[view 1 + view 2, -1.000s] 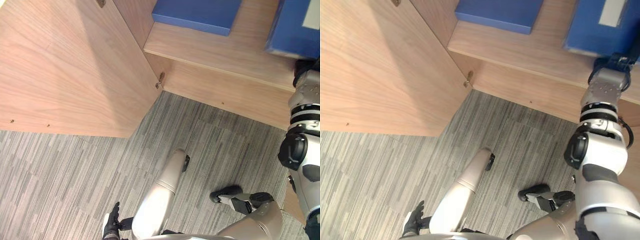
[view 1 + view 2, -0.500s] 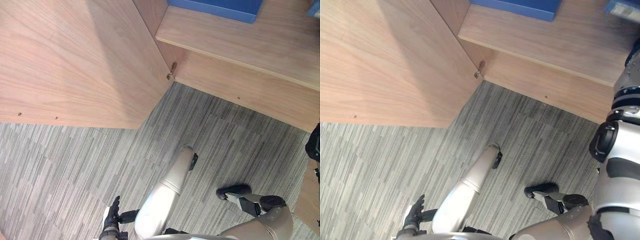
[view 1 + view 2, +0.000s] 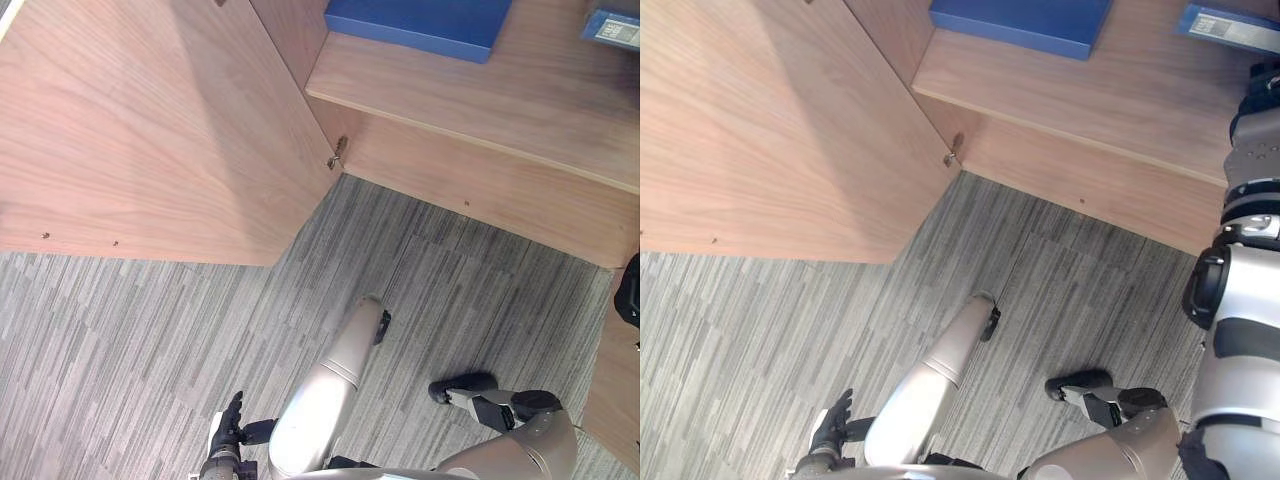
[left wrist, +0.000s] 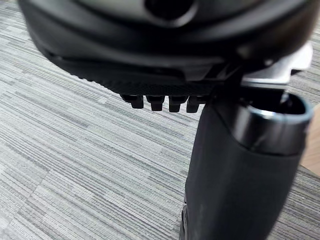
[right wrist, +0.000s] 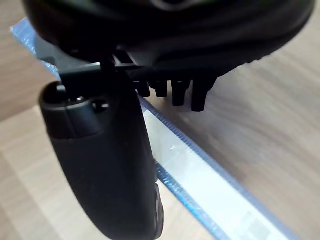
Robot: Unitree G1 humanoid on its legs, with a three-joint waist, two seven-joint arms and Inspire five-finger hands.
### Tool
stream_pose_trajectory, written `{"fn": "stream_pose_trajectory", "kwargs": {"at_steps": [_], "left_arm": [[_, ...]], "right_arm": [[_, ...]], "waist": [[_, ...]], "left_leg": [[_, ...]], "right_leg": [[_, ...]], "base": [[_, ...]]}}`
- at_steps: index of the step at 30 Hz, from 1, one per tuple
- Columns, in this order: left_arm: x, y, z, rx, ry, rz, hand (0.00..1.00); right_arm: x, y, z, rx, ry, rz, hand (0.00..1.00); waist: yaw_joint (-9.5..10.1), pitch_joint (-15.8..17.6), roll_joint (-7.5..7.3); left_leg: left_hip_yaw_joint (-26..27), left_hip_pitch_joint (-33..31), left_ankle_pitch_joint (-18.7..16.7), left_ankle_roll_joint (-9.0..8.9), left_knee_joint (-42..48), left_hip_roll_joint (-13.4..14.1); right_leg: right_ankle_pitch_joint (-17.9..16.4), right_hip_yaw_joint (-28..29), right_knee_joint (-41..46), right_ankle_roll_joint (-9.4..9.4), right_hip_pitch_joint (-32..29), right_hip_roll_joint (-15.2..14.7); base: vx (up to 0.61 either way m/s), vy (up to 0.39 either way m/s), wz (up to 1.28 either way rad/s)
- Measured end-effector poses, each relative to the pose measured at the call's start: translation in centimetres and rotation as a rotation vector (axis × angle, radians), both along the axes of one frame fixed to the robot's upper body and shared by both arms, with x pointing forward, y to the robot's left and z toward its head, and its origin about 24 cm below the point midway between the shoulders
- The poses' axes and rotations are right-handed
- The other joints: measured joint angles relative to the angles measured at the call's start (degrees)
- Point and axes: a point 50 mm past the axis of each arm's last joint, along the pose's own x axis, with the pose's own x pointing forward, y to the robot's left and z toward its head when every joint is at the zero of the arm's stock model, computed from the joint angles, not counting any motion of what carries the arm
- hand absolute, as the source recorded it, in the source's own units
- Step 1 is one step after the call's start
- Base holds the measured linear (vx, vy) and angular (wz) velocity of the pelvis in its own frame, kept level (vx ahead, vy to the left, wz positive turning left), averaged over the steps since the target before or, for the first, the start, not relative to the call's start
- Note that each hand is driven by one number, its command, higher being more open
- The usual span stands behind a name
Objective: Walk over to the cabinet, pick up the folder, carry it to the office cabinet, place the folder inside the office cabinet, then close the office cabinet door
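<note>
The blue folder (image 3: 1230,25) with a white label lies on the wooden shelf (image 3: 1110,110) of the office cabinet, at the far right. In the right wrist view the same folder (image 5: 200,170) rests on the wood just past my right hand (image 5: 105,165), whose fingers (image 5: 175,92) are straight and hold nothing. My right arm rises along the right edge, with the hand (image 3: 1262,88) just in front of the folder. My left hand (image 3: 225,445) hangs low by the floor, open and empty, its fingers (image 4: 160,102) straight over the carpet.
A second, plain blue folder (image 3: 420,25) lies further left on the same shelf. The cabinet door (image 3: 150,130) stands swung wide open on the left, its hinge (image 3: 337,153) at the shelf corner. Grey striped carpet (image 3: 120,340) covers the floor.
My right hand has opened and let go of the labelled folder, which now rests on the shelf. The camera has shifted a little.
</note>
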Motion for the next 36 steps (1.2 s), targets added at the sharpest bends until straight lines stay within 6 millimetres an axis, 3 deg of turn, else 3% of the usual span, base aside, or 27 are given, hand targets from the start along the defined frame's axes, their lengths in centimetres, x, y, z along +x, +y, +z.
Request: {"fn": "stream_pose_trajectory", "kwargs": {"at_steps": [4,9,19,22,28,32,36], "left_arm": [[0.0,0.2,0.0,-0.009,-0.001,-0.015,1.00],[0.3,1.1,0.4,0.006,-0.008,-0.064,1.00],[1.1,1.2,1.0,-0.031,-0.054,-0.100,1.00],[1.1,1.2,1.0,-0.034,-0.055,-0.105,1.00],[0.9,1.2,0.9,-0.040,-0.047,-0.110,1.00],[0.8,1.1,0.9,-0.042,-0.043,-0.113,1.00],[0.7,1.2,0.9,-0.041,-0.040,-0.113,1.00]], "right_arm": [[-0.2,-0.7,-1.5,-0.210,0.175,0.031,1.00],[-1.9,-3.1,-3.0,-0.532,0.459,0.030,1.00],[-2.7,-3.7,-2.4,-0.718,0.526,0.122,1.00],[-2.6,-3.5,-2.3,-0.788,0.564,0.155,1.00],[-2.4,-3.0,-2.1,-0.914,0.620,0.203,1.00],[-2.1,-2.5,-2.6,-1.110,0.748,0.204,1.00],[-2.2,-2.7,-3.2,-1.093,0.759,0.210,1.00]], "waist": [[-0.22,0.1,-0.19],[-0.46,0.5,-0.82],[-1.08,0.5,-1.65],[-1.21,0.5,-2.59],[-1.27,0.3,-3.61],[-1.14,0.3,-4.38],[-0.78,0.0,-5.28]], "left_leg": [[0.5,0.2,-1.1,0.22,1.7,0.2],[1.7,-0.6,-3.4,1.06,6.1,0.1],[3.8,-4.6,-7.7,2.37,15.8,0.3],[4.7,-5.3,-8.8,2.47,17.4,0.4],[5.1,-5.3,-9.1,2.90,17.5,0.8],[5.4,-4.6,-9.0,3.19,17.2,0.9],[5.6,-4.1,-9.0,3.18,16.2,0.8]], "right_leg": [[0.0,1.0,1.1,0.03,0.0,0.0],[-0.4,3.5,4.6,0.69,-1.2,-1.6],[-2.0,9.2,11.5,1.13,-6.4,-3.7],[-2.4,10.6,12.8,1.37,-7.5,-4.5],[-2.4,10.6,12.6,1.37,-7.5,-4.5],[-2.4,10.5,12.1,1.39,-7.0,-4.4],[-2.3,10.4,11.4,1.52,-6.8,-4.4]], "base": [[0.12,-0.016,-0.06],[0.12,0.000,-0.06],[0.06,0.007,-0.08],[-0.02,0.007,-0.04],[-0.03,-0.003,-0.01],[-0.01,-0.003,-0.01],[-0.01,-0.015,0.00]]}}
